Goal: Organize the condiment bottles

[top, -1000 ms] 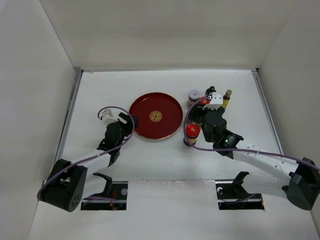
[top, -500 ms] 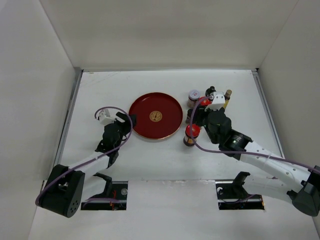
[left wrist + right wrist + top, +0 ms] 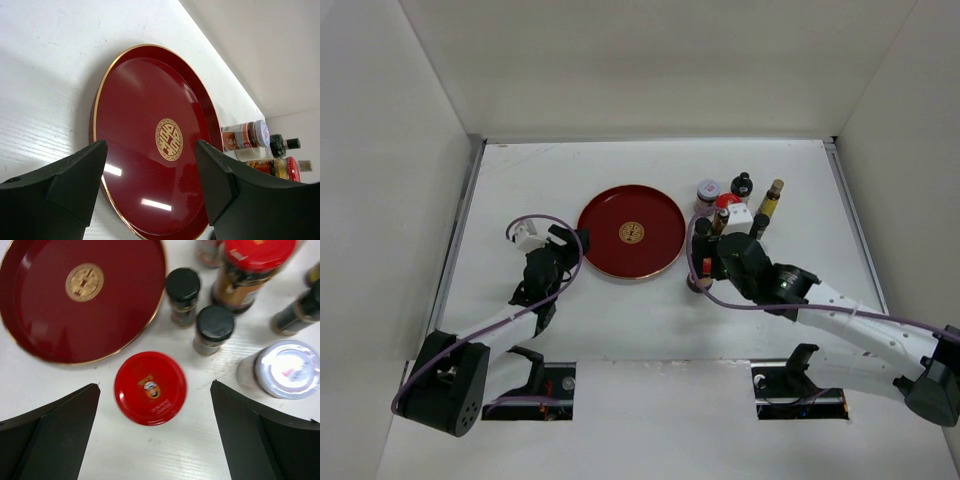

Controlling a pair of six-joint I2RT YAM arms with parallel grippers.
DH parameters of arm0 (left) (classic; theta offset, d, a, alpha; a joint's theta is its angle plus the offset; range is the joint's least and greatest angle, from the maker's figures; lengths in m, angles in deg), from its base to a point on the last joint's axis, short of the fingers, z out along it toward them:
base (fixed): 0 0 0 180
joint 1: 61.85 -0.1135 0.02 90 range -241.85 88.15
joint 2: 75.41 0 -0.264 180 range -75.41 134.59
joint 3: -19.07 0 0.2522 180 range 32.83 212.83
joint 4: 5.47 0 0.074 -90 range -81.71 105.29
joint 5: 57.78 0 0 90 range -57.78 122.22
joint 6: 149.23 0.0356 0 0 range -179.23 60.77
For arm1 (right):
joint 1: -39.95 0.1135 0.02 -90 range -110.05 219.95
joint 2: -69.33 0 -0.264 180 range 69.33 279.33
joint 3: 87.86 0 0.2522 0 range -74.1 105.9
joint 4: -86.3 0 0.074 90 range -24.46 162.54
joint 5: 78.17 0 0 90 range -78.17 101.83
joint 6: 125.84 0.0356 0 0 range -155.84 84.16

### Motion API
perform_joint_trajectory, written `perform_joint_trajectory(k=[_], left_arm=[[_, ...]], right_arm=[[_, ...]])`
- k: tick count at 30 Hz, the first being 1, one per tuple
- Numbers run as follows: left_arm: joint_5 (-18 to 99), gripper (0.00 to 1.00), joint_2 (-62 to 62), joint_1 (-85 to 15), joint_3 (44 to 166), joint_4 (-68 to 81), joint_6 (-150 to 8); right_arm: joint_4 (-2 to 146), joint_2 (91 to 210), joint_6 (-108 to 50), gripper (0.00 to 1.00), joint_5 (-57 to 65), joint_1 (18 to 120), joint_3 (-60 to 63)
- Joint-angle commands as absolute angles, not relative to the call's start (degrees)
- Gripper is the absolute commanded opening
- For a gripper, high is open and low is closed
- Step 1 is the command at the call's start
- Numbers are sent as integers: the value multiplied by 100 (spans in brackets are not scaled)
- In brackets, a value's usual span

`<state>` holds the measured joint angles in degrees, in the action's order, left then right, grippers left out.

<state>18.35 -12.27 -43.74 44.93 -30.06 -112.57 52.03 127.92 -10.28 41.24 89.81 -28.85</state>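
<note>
From above, a red tray (image 3: 632,232) sits in the middle of the white table (image 3: 620,310), and the condiment bottles crowd together just to its right. At the back of that bunch are a lilac-lidded jar (image 3: 708,190), a black-capped bottle (image 3: 742,185) and a slim yellow bottle (image 3: 770,200). The right gripper (image 3: 699,257) hangs over a red-lidded jar (image 3: 705,268) close to the tray's right edge, and it hides most of that jar. The left gripper (image 3: 572,242) is by the tray's left edge. The left wrist camera shows the left gripper's two black fingers (image 3: 65,190) held apart with nothing between them, so it holds nothing. The tray lies right in front of them. Past the tray's far rim you can see the lilac-lidded jar and the black-capped bottle. The right wrist camera shows the right gripper's fingers (image 3: 50,435) spread very wide. The red-lidded jar stands upright between them, and neither finger touches it, so this gripper holds nothing too. That jar is just beside the tray's rim. Behind it stand two small black-capped jars (image 3: 183,287), close together. A tall red-capped jar (image 3: 252,265) is further back, and a white-lidded jar (image 3: 285,367) stands off to the right.
</note>
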Motion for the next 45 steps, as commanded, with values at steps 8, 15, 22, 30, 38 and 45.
perform_joint_trajectory(k=[8,15,22,30,38,45], left_arm=[[1781,69,-1353,-4449,4408,-3285,-11284],[1869,69,-1195,-4449,4443,-3337,-11337],[1922,69,-1335,-4475,4355,-3487,-11311],[1851,69,-1274,-4519,4355,-3425,-11355],[1895,68,-1318,-4651,4302,-3399,-11416],[1904,68,-1458,-4818,4232,-3293,-11451]], right_arm=[[5197,13569,-947,100,3758,9097,-2725],[5539,13991,-921,96,3820,9017,-2805],[6208,13808,-1061,60,4232,9105,-2981],[6313,13235,-1474,56,4260,9255,-2252],[7709,15060,-2142,57,3479,8825,-944],[7904,17346,-2423,58,3249,8394,1103]])
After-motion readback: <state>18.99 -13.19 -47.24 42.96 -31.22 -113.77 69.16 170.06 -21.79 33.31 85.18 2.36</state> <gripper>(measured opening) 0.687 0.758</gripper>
